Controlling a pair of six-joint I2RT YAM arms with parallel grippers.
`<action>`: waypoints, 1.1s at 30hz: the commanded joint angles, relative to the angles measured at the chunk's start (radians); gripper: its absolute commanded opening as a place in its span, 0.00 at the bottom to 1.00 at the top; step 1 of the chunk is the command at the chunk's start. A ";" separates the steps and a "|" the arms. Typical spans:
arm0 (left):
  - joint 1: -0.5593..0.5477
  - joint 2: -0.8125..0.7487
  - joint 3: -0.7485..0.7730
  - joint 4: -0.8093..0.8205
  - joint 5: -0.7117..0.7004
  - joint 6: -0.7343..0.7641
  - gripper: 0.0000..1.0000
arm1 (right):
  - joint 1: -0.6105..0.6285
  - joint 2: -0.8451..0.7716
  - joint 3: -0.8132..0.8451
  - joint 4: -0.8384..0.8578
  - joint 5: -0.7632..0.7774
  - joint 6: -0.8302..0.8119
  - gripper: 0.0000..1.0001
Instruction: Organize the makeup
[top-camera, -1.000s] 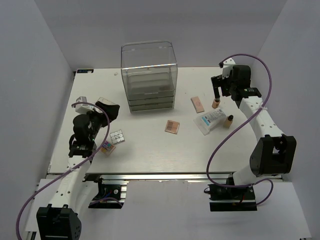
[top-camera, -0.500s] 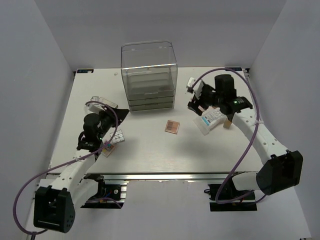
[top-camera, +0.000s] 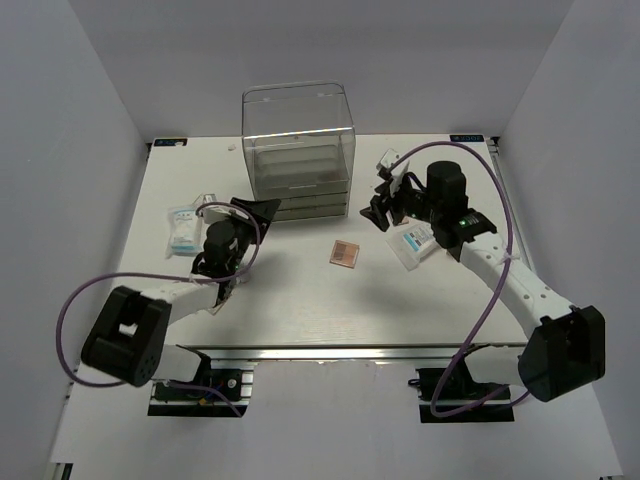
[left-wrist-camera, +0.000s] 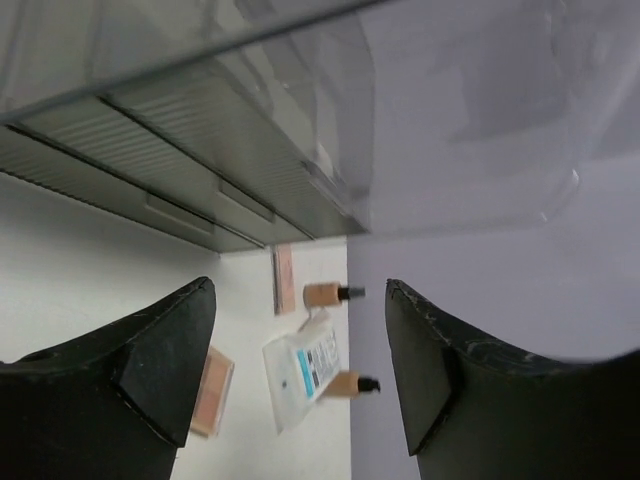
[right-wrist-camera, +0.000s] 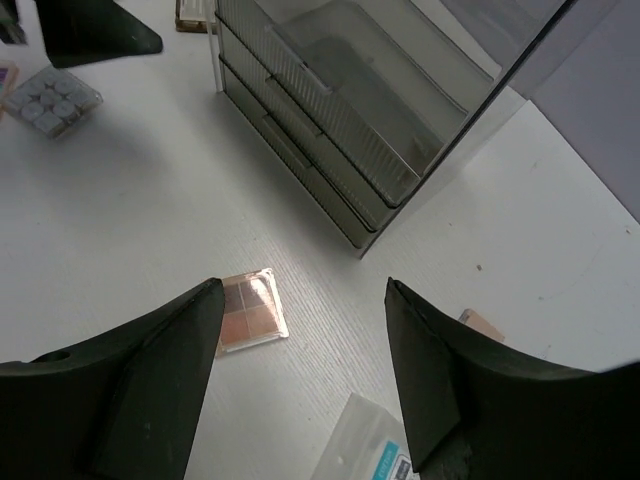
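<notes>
My left gripper (top-camera: 250, 212) is open and empty, close in front of the clear drawer box (top-camera: 298, 150), near its lower left corner. My right gripper (top-camera: 382, 203) is open and empty, right of the box. Between its fingers, the right wrist view shows a square peach palette (right-wrist-camera: 250, 312) and a white-blue packet (right-wrist-camera: 372, 450), and beyond the right finger a flat peach palette (right-wrist-camera: 482, 325). In the left wrist view, two tan dark-capped bottles (left-wrist-camera: 325, 294) (left-wrist-camera: 347, 383) lie by the packet (left-wrist-camera: 305, 368). The white palette of round pans (right-wrist-camera: 50, 95) lies far left in the right wrist view.
The peach palette (top-camera: 344, 253) lies mid-table and the packet (top-camera: 413, 243) is partly under the right arm. A second white-blue packet (top-camera: 183, 228) lies left of the left arm. White walls close in the table on three sides.
My left arm has swung right and forward, up to the drawer box, uncovering the left packet. My right arm has moved left and inward, now over the bottles and flat palette.
</notes>
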 joint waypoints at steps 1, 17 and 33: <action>-0.025 0.101 0.040 0.179 -0.118 -0.133 0.77 | -0.003 -0.066 -0.059 0.209 0.008 0.115 0.71; -0.085 0.391 0.264 0.240 -0.117 -0.131 0.56 | -0.049 -0.166 -0.178 0.294 0.007 0.144 0.66; -0.088 0.460 0.336 0.167 -0.202 -0.159 0.35 | -0.058 -0.160 -0.150 0.292 0.011 0.159 0.66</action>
